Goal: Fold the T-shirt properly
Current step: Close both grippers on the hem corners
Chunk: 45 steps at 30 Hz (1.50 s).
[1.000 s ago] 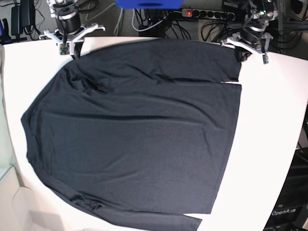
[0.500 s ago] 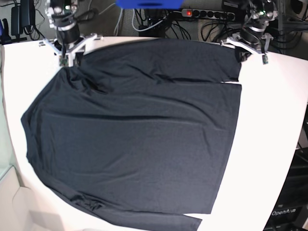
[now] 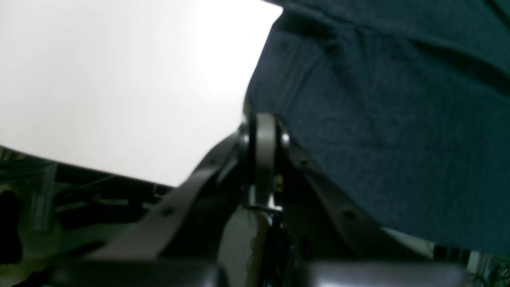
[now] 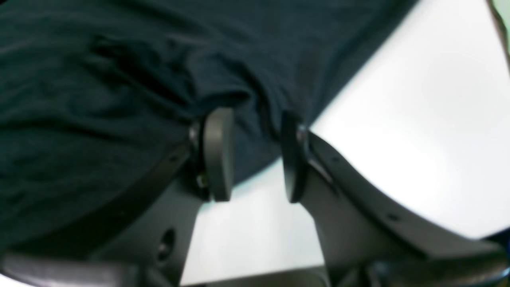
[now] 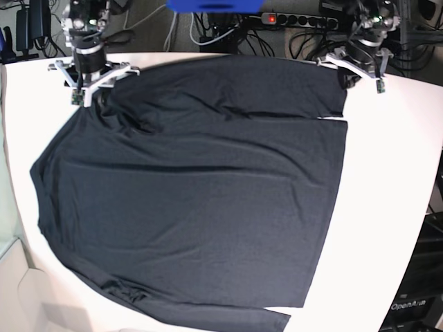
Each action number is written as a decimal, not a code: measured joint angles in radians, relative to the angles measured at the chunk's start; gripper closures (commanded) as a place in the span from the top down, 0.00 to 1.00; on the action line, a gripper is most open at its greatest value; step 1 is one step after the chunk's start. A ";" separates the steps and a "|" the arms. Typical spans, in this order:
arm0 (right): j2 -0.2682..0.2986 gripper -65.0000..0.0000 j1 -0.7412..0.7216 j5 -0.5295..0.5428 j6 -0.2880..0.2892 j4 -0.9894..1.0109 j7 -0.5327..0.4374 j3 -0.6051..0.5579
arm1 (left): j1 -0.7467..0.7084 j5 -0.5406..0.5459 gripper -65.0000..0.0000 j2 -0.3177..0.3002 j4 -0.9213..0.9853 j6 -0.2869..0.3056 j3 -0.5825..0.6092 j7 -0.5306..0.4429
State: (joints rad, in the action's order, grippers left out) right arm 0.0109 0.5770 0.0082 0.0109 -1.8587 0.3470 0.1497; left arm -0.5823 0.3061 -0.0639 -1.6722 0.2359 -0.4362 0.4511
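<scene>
T-shirt (image 5: 201,187) spread flat on white table (image 5: 394,173), covers most of it.

R gripper (image 4: 251,155) at far-left corner of shirt, jaws parted, fabric edge below pads, not clamped.

L gripper (image 3: 263,135) at far-right corner, jaws together; can't tell if cloth is pinched.

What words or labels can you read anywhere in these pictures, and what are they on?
"OpenArm": white letters on the dark stand at the lower right corner of the base view, small but readable.
Black shirt: plain, no print or tag showing.
White table: no markings.
Both wrist views: blurred, no text visible.
</scene>
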 measured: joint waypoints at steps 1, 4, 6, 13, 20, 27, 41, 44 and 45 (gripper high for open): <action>-0.014 0.33 -0.004 0.000 0.000 0.000 0.000 0.014 | -0.003 -0.003 0.00 0.000 -0.008 0.000 0.000 0.007; -0.058 0.33 -0.026 0.000 0.000 0.001 -0.008 0.074 | -0.011 -0.003 0.00 0.001 -0.018 0.000 0.002 0.014; -0.089 0.33 -0.027 0.000 0.000 0.006 -0.018 0.097 | -0.010 -0.003 0.00 0.001 -0.022 0.000 0.002 0.023; -0.116 0.33 -0.055 0.001 0.000 0.083 -0.008 0.094 | -0.011 -0.006 0.00 0.001 -0.022 0.000 0.002 0.023; -0.124 0.33 -0.068 0.000 0.000 0.124 -0.008 0.097 | -0.010 -0.006 0.00 0.001 -0.023 0.000 0.002 0.023; -0.124 0.33 -0.093 0.000 -0.001 0.177 -0.059 0.097 | -0.010 -0.006 0.00 0.001 -0.023 0.000 0.000 0.023; -0.121 0.00 -0.122 0.003 0.000 0.174 -0.031 0.094 | -0.011 -0.006 0.00 0.001 -0.023 0.000 0.000 0.023; -0.122 0.00 -0.109 -0.002 0.003 0.127 0.003 0.094 | -0.010 -0.006 0.00 0.001 -0.023 0.000 0.000 0.023; -0.122 0.00 -0.105 -0.001 0.003 0.103 0.002 0.094 | -0.010 -0.006 0.00 0.001 -0.023 0.000 0.000 0.023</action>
State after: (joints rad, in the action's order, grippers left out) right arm -0.1108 0.4725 0.0071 0.0139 -1.7561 0.3485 0.2440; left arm -0.5926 0.2996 -0.0628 -1.6947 0.2359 -0.4358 0.4744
